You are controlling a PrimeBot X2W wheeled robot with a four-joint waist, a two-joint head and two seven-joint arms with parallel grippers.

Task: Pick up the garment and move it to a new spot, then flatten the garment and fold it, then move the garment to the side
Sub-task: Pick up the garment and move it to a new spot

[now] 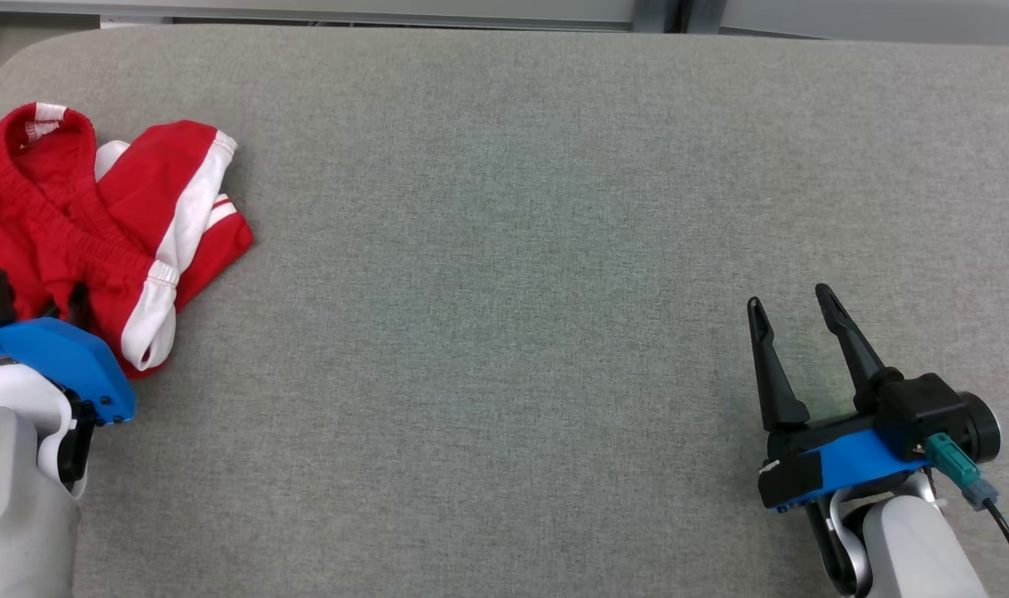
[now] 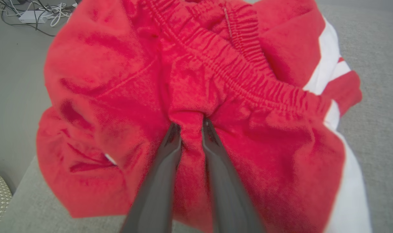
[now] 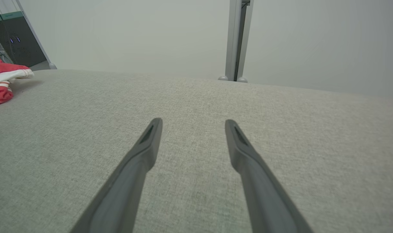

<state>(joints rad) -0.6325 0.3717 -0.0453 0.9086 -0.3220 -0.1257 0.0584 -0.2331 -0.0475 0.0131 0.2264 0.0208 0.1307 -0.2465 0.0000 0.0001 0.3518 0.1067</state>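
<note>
Grey woven cloth covers the tabletop before us. At its far left edge we see the garment, red with white side stripes, lying crumpled. Our left hand is closed on a pinched fold of red cloth just below the elastic waistband. Beyond that edge, cables lie on the floor. Well apart, at the lower right, our right hand hovers with fingers spread, holding nothing. Behind the tabletop a metal post rises against a pale wall.
</note>
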